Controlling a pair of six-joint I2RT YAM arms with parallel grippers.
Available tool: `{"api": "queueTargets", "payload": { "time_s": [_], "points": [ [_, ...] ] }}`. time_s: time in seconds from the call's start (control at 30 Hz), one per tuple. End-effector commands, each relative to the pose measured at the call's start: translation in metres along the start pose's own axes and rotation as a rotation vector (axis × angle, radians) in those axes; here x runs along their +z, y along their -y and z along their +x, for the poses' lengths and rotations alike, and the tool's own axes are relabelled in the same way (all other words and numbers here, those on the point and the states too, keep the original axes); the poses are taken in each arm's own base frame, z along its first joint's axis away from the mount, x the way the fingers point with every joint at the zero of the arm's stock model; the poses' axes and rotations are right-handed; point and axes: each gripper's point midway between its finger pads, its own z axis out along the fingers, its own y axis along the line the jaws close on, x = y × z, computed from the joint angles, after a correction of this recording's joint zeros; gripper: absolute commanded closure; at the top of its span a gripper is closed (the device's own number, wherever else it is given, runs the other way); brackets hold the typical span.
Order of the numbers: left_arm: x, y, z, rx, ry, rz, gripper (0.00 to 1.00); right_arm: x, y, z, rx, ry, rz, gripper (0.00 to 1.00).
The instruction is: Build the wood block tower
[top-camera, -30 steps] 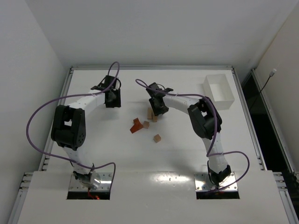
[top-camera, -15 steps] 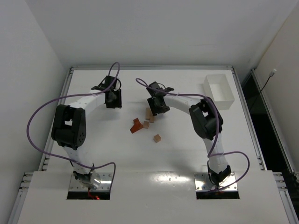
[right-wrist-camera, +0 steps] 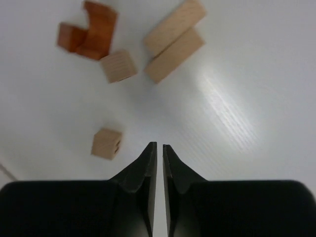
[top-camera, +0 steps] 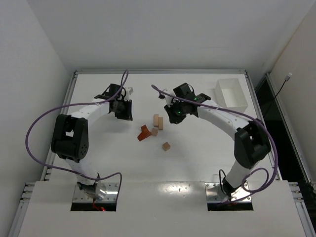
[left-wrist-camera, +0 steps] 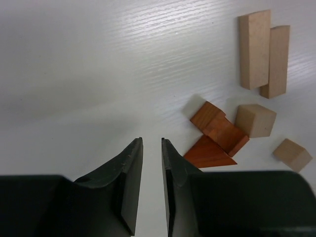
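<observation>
Stacking not started: every block loose on white table [top-camera: 197, 163], none stacked. Two pale tan wooden bars [top-camera: 158, 121] lie touching side by side; reddish-brown wooden pieces [top-camera: 143, 132] and small tan cube [top-camera: 154, 132] just beside; second tan cube [top-camera: 166, 146] apart, nearer bases. Left gripper [left-wrist-camera: 152, 143], right gripper [right-wrist-camera: 158, 148]: fingers nearly together, empty, flanking cluster. Plain white walls [top-camera: 148, 29]; white rectangular tray [top-camera: 236, 109] far right

Wood blocks [top-camera: 143, 132] lie scattered on the table [top-camera: 98, 148], tray [top-camera: 236, 107] far right.
Two bars [top-camera: 158, 121] touch side by side; a lone cube [top-camera: 166, 146] sits nearest.
</observation>
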Motion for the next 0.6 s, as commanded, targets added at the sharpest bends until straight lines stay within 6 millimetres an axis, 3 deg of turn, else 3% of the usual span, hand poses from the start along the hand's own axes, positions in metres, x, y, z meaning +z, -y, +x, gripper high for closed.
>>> {"api": "queueTargets", "payload": {
  "time_s": [0.0, 0.1, 0.2, 0.5, 0.57],
  "points": [
    [-0.017, 0.01, -0.011, 0.039, 0.054, 0.082, 0.82, -0.009, -0.052, 0.008, -0.267, 0.067, -0.33, 0.94],
    [-0.014, 0.003, -0.009, 0.006, 0.037, 0.114, 0.83, -0.011, -0.07, 0.02, -0.436, 0.086, -0.455, 0.97],
    [-0.012, -0.003, -0.013, -0.015, 0.032, 0.121, 0.83, -0.003, -0.075, 0.033, -0.537, 0.069, -0.505, 1.0],
    [-0.014, -0.019, -0.02, -0.057, 0.042, 0.116, 0.83, 0.041, -0.072, 0.004, -0.669, 0.057, -0.485, 1.0],
    [-0.015, -0.023, -0.021, -0.065, 0.045, 0.112, 0.83, 0.056, -0.069, 0.008, -0.669, 0.029, -0.489, 1.0]
  ]
}}
